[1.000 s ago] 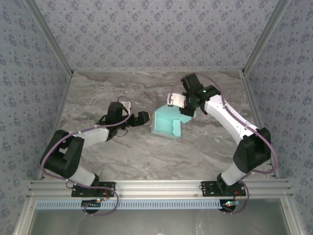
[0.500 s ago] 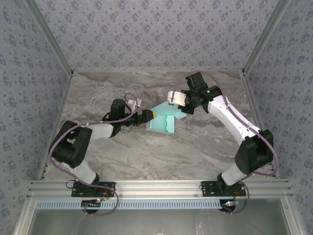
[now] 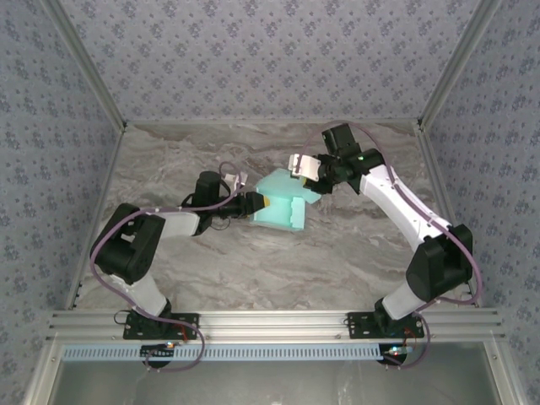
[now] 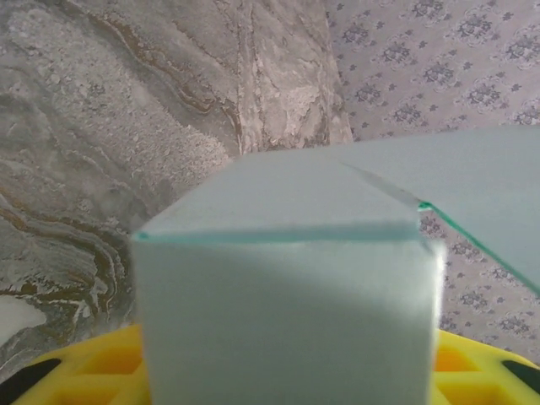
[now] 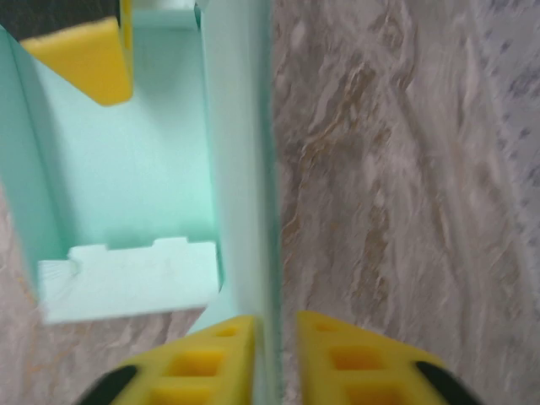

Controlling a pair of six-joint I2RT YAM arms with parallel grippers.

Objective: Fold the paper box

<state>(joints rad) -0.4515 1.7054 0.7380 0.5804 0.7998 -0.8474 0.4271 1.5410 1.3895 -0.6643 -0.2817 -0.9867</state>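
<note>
The half-folded paper box lies open-topped at the middle of the table. The left gripper meets it at 9 o'clock, one finger inside the box; whether it pinches the wall cannot be told. At the box's 1 o'clock, the right gripper straddles a wall, fingers slightly apart.
</note>
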